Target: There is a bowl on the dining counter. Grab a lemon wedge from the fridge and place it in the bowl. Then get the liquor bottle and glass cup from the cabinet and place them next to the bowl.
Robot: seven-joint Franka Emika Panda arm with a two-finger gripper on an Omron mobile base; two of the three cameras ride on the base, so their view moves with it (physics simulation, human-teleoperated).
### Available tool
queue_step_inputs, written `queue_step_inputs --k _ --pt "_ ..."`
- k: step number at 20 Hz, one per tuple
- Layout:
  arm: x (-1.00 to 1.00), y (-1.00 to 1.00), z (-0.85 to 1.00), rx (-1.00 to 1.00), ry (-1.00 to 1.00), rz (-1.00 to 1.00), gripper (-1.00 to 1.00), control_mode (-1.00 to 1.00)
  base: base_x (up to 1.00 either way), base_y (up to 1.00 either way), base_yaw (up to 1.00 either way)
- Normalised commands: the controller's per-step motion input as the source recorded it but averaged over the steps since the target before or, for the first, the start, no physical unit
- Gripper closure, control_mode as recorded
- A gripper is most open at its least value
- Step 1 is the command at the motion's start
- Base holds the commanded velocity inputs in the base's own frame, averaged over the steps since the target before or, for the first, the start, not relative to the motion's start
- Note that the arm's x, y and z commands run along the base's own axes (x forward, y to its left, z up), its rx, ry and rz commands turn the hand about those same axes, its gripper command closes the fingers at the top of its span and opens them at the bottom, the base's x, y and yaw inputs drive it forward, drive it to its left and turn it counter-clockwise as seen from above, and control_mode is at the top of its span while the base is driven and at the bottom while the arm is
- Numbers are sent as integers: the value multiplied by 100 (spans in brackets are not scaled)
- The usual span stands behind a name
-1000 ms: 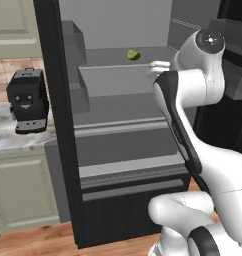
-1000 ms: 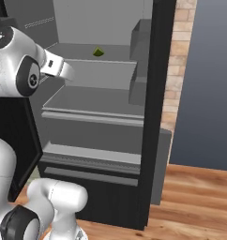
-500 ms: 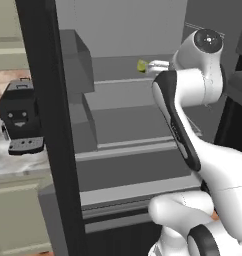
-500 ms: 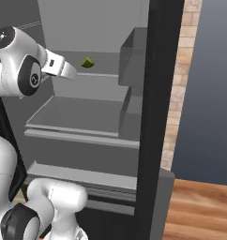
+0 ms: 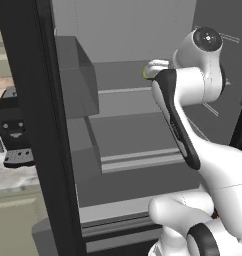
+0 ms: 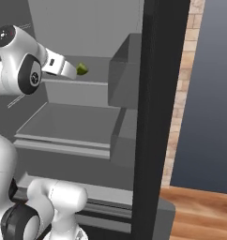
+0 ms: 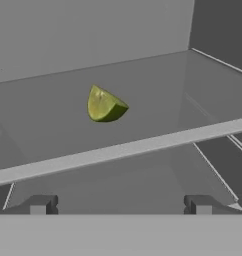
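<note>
Lemon wedge (image 7: 106,105) is sitting on the upper fridge shelf (image 7: 143,145), a bit back from the front lip, cut face tilted up and to the side, all by itself on the grey surface. From the right base view you can spot it (image 6: 82,70) just past the tip of the arm, and in the left base view only a thin yellow-green sliver (image 5: 144,73) peeks out from behind the white wrist.

End effector (image 7: 120,204) has its two dark tips spread wide apart with nothing between them, lined up in front of the shelf edge and a little below the wedge, not touching it.

Stuff around: the open fridge (image 6: 87,28) interior is plain grey, with a lower shelf (image 6: 71,123) under the one in use and a boxy grey door bin (image 6: 124,70) off to the right. The black door edge (image 5: 40,125) cuts down the left base view, and beyond it a black coffee machine (image 5: 13,130) stands on a marble counter (image 5: 15,177). Brick wall (image 6: 183,84) and wood floor (image 6: 200,213) on the right.
</note>
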Motion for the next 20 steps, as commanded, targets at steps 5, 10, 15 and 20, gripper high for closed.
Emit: queue_step_inputs --k 5,10,15,20 --pt "16 -7 1 0 0 0 -100 -100 19 -11 1" --pt "52 -10 2 0 1 1 -100 -100 0 0 0" --pt "49 -3 0 0 8 1 -100 -100 0 0 0" --pt "56 0 0 0 13 5 -100 -100 0 0 0"
